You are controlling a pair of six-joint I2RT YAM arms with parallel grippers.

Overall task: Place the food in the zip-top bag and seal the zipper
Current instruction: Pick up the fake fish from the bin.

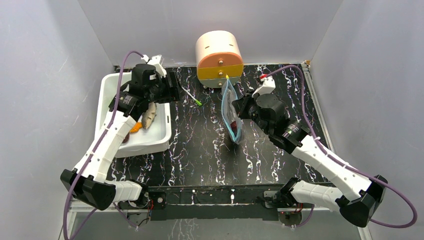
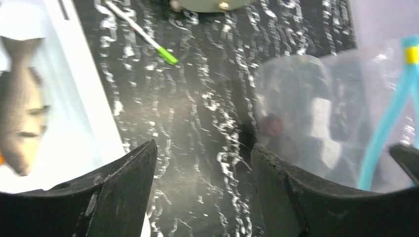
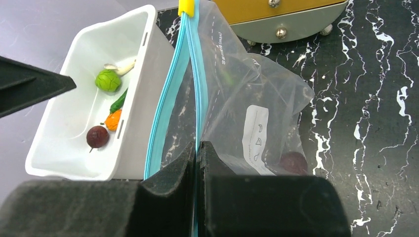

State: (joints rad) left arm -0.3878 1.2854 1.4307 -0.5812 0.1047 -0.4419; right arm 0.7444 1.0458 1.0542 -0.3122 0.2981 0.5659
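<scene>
The zip-top bag (image 1: 231,112) stands upright mid-table with its mouth open. My right gripper (image 3: 196,150) is shut on one strip of the teal zipper (image 3: 170,94); the other strip bows away to the left. A dark purple ball (image 3: 294,163) lies inside the bag beside the white label (image 3: 256,133). In the white tub (image 3: 143,74) are a lime-green fruit (image 3: 108,80), a green pepper (image 3: 118,101), an orange lump (image 3: 113,119), another purple ball (image 3: 97,137) and the fish (image 2: 20,113). My left gripper (image 2: 203,153) is open and empty above the table, just right of the tub.
A round drawer unit (image 1: 220,59) with orange and yellow fronts stands at the back, just behind the bag. A thin white pen with a green tip (image 1: 191,96) lies on the marbled black table between tub and bag. Grey walls close in three sides.
</scene>
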